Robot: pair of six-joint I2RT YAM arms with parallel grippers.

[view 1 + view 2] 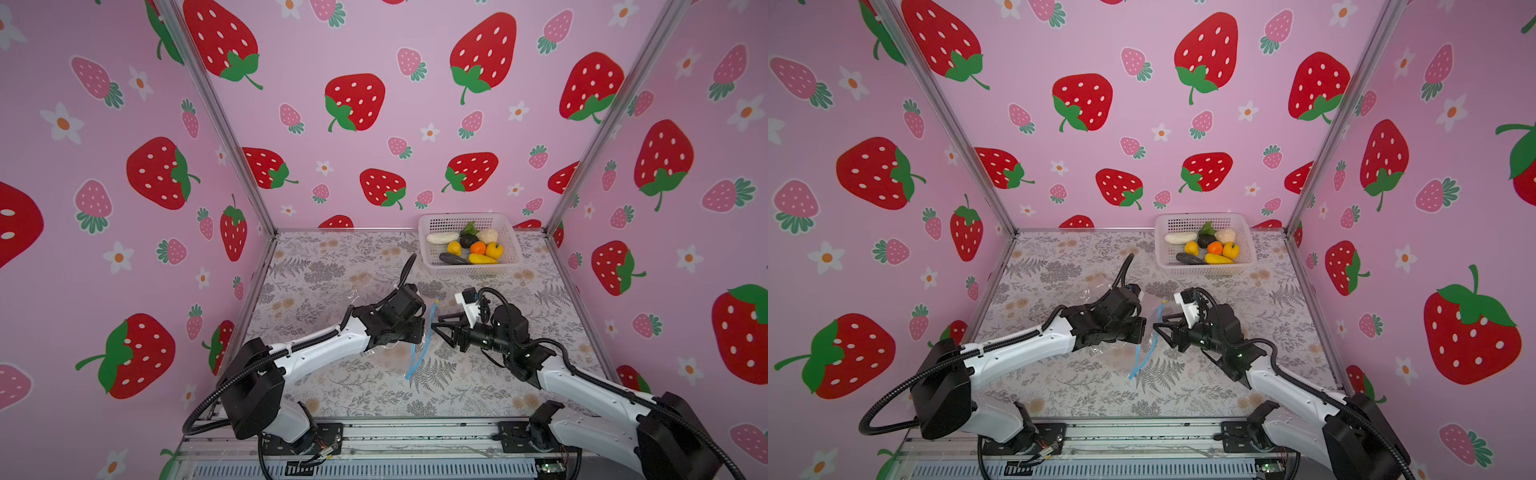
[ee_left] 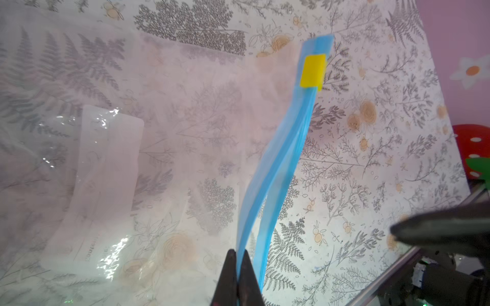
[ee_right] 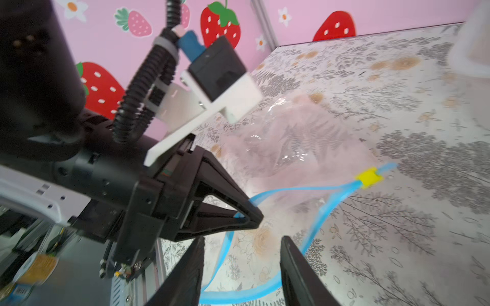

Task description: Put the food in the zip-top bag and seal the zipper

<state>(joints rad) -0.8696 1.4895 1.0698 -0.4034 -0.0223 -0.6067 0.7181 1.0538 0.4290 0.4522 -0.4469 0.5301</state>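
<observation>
Pressed together on one lip of the blue zipper: left gripper, raising that edge off the table. Spread and empty, just beside the other lip: right gripper. Yellow slider at the strip's far end. Lips parted, so mouth of the clear bag open, near mid-table between both arms. No food visible inside. Food all in the white basket at the far right corner, well apart from the bag. Leaves, by judgement, every piece to load, then the sealing. Grey fern-print tabletop; pink walls printed with red strawberries.
</observation>
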